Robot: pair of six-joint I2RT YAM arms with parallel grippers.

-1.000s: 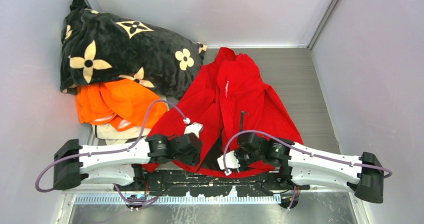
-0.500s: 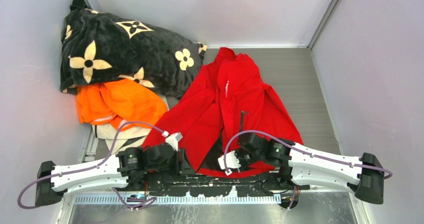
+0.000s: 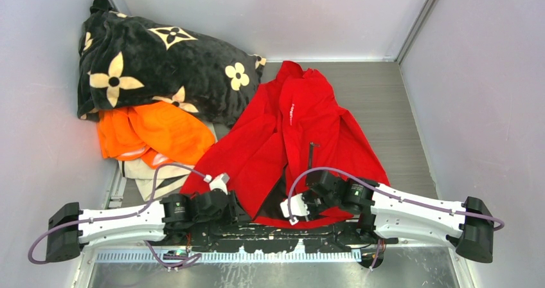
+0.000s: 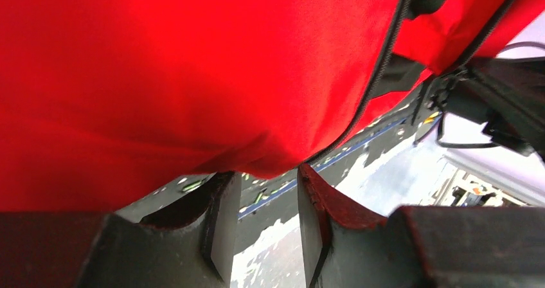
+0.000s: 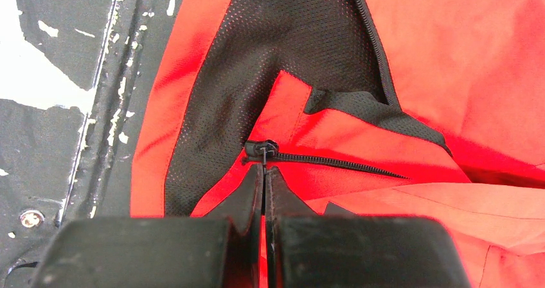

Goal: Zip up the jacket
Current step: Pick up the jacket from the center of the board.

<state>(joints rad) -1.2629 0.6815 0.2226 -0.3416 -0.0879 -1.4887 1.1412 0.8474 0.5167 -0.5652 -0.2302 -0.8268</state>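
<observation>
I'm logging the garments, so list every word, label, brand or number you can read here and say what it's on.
White chest logo on the red jacket: a thin line of print, too small to read.
Black blanket: cream flower shapes only, no letters.
Both wrist views: no text in sight.

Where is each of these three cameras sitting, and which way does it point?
Top external: above and behind the arms, looking down on the table; the left arm, right arm, red jacket, flowered blanket and orange garment show.
Left wrist: on the left arm, looking along the open left gripper at the jacket's hem.
Right wrist: on the right arm, looking past the shut right gripper at the zipper slider and black mesh lining.
Shared: both wrist views show the jacket's zipper.
</observation>
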